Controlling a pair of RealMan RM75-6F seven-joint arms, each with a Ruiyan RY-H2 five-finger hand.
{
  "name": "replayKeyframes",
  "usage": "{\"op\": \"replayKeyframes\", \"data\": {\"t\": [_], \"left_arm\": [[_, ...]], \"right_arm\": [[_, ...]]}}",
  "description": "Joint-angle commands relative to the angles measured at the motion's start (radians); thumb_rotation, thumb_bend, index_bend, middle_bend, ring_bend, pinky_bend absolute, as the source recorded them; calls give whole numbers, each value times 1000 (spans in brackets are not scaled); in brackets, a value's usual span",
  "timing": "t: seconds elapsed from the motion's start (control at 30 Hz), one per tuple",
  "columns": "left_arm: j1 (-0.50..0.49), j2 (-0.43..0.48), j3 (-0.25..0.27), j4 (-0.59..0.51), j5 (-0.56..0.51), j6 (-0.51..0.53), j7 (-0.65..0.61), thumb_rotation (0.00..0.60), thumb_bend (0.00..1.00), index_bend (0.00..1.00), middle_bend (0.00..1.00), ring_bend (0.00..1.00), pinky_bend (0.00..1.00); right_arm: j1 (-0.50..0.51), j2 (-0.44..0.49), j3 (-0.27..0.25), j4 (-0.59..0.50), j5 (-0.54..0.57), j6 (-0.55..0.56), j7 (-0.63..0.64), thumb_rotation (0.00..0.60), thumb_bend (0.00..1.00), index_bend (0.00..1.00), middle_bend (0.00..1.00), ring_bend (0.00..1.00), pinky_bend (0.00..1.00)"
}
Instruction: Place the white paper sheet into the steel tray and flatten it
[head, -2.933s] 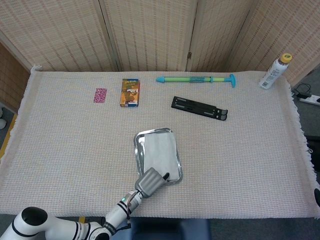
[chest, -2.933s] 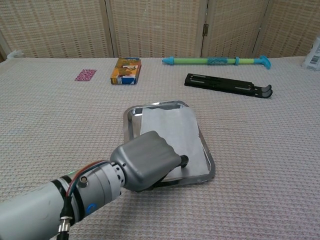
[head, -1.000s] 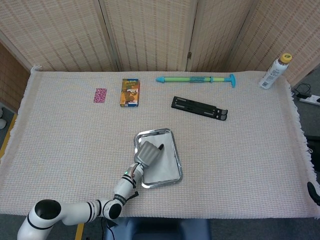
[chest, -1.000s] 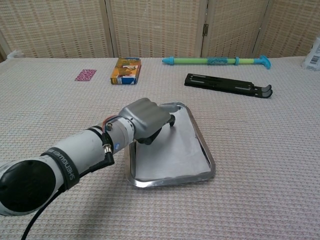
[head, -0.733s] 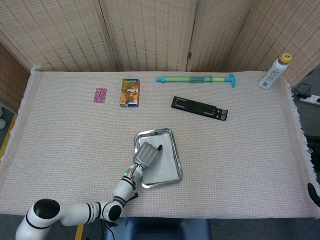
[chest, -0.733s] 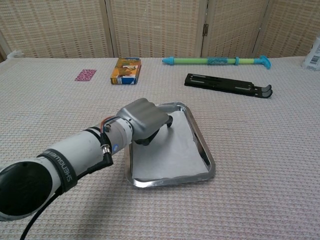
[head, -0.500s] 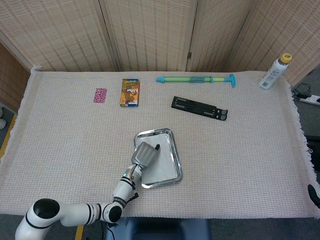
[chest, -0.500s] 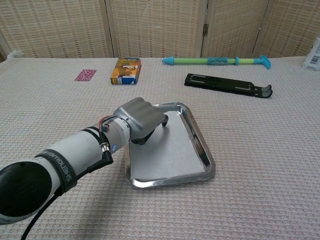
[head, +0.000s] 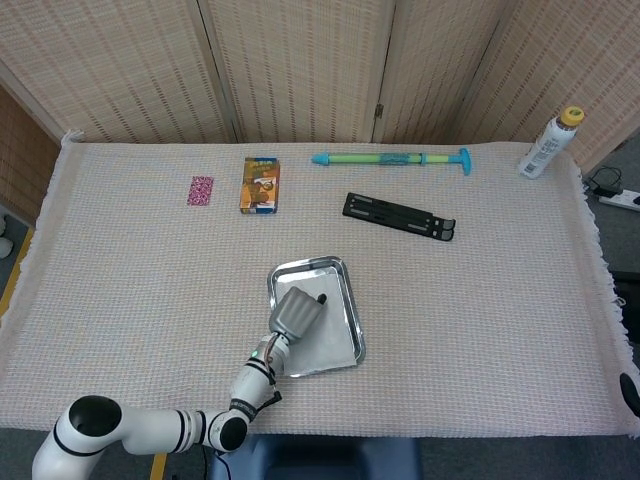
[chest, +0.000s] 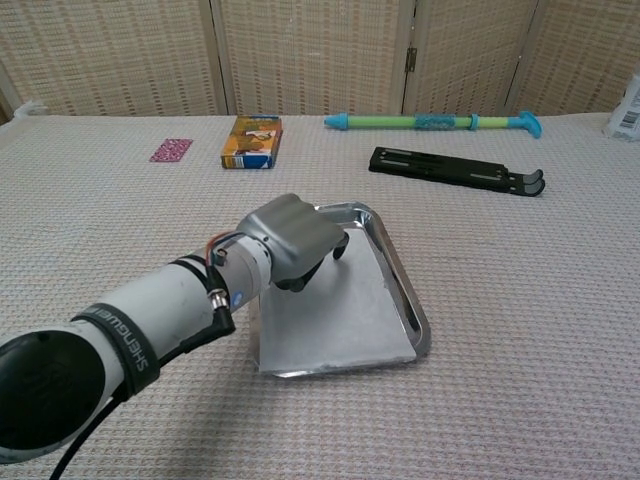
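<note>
The steel tray (chest: 412, 312) (head: 352, 310) lies on the cloth in front of me. The white paper sheet (chest: 335, 320) (head: 328, 345) lies flat inside it, and its near-left corner covers the rim there. My left hand (chest: 291, 238) (head: 296, 310) is palm down over the tray's far-left part. Its fingers are bent downward, with dark fingertips (chest: 338, 250) touching the sheet. It holds nothing. My right hand does not appear in either view.
At the back lie a black folding stand (chest: 455, 168), a green and blue pump toy (chest: 430, 122), a small orange box (chest: 251, 142) and a pink packet (chest: 171, 150). A white bottle (head: 548, 145) stands at the far right corner.
My left hand slid from the tray's near end up to its far end, pressing the sheet. The paper now lies flatter and reaches over the near-left rim.
</note>
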Motion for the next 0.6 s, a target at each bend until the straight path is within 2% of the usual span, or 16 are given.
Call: {"op": "replayKeyframes", "data": {"t": [0.03, 0.27, 0.6], "left_arm": [[-6, -10, -3, 17, -10, -1, 4, 600, 1000, 296, 1000, 1000, 1000], [-21, -35, -11, 79, -35, -17, 14, 600, 1000, 299, 1000, 1000, 1000], [-30, -48, -12, 103, -22, -27, -12, 600, 1000, 297, 1000, 1000, 1000]], "right_arm": [[-3, 1, -2, 1, -4, 6, 3, 600, 402, 0, 0, 0, 0], [-8, 4, 3, 6, 4, 21, 22, 600, 403, 0, 0, 0, 0], [-8, 5, 3, 7, 4, 21, 27, 600, 402, 0, 0, 0, 0]]}}
